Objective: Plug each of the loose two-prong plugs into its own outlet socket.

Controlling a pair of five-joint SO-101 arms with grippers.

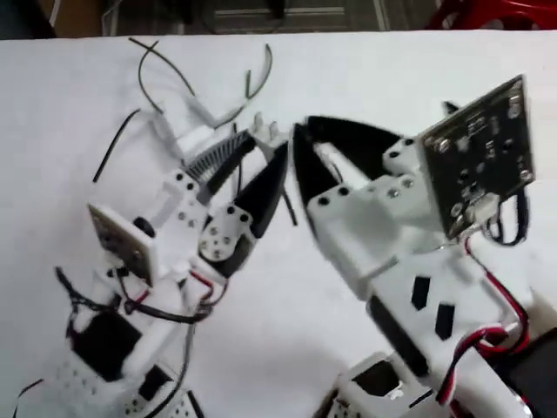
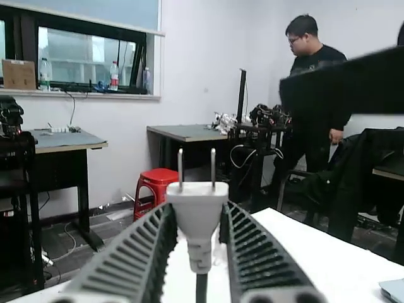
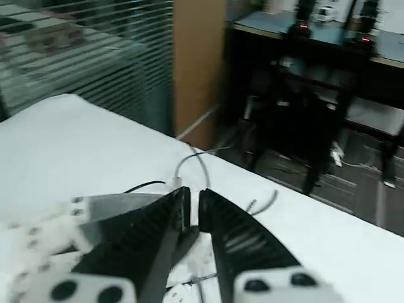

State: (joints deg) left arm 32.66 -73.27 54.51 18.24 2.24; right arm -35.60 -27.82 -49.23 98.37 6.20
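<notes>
White wall [image 2: 202, 57], wide window [image 2: 82, 60], dark desk [image 2: 63, 139], red stool [image 2: 154, 180], slatted blinds [image 3: 95, 44], wooden panel [image 3: 199, 63], white tabletop [image 1: 392, 78]

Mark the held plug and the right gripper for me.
plug [image 2: 197, 201], left wrist view, white body under the prongs.
right gripper [image 3: 193, 197], right wrist view, at its front tip.

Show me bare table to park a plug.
Free: table far strip beyond the right pincer; left edge outside the cables; near gap between left arm and right arm. Crowded: centre, where the left pincer grips a plug among cables.
</notes>
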